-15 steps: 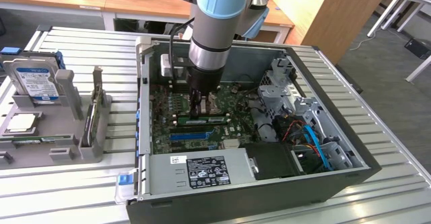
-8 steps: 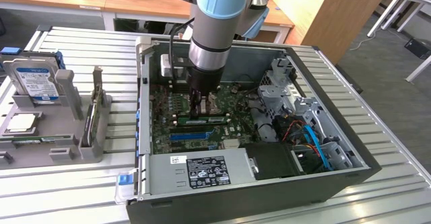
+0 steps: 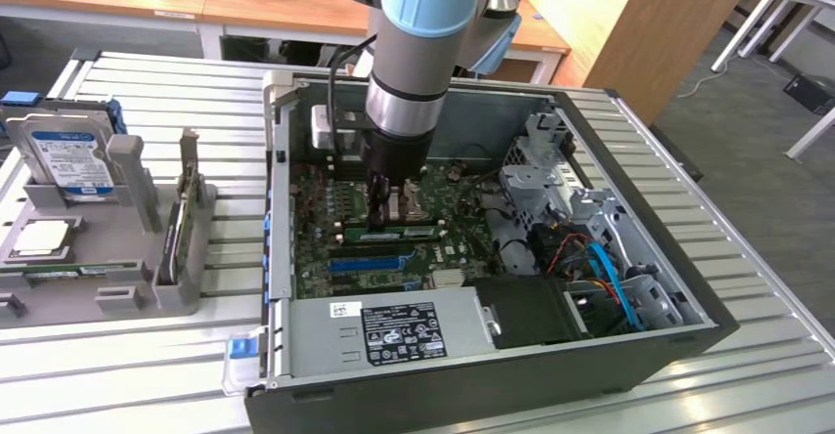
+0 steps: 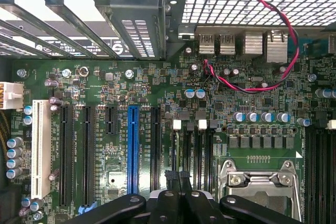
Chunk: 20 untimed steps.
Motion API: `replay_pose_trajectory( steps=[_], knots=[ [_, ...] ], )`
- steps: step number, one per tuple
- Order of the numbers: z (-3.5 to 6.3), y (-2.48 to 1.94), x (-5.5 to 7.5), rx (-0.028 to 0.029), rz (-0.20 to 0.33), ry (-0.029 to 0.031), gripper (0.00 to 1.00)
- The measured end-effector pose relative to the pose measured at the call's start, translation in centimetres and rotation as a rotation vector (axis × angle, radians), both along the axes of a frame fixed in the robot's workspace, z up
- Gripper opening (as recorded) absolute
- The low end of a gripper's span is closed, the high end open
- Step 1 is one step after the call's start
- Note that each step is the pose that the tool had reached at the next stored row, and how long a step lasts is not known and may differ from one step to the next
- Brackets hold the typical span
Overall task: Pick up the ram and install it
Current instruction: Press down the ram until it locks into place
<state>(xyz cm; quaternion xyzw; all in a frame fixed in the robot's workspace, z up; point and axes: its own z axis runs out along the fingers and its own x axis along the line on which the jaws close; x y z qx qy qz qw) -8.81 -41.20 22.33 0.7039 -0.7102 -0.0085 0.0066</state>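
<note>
I have the pincer (image 3: 382, 221) closed down inside the open computer case (image 3: 679, 331), pressing at the ram (image 3: 398, 230), which lies along its motherboard (image 3: 391, 278) slot around the middle of the board, to seat it.

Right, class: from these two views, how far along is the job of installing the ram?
Done: the ram already appears to stand in a slot on the motherboard inside the open case. In hand: the gripper is shut, its tips down at the ram's top edge. Left: whether the stick is pushed fully home cannot be told.
</note>
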Motion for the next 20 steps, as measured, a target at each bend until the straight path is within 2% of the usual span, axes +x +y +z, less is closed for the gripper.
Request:
replay_pose_trajectory(
  steps=[20],
  knots=[
    [-0.09, 0.00, 0.00, 0.0002, 0.000, -0.0001, 0.11]
  ],
)
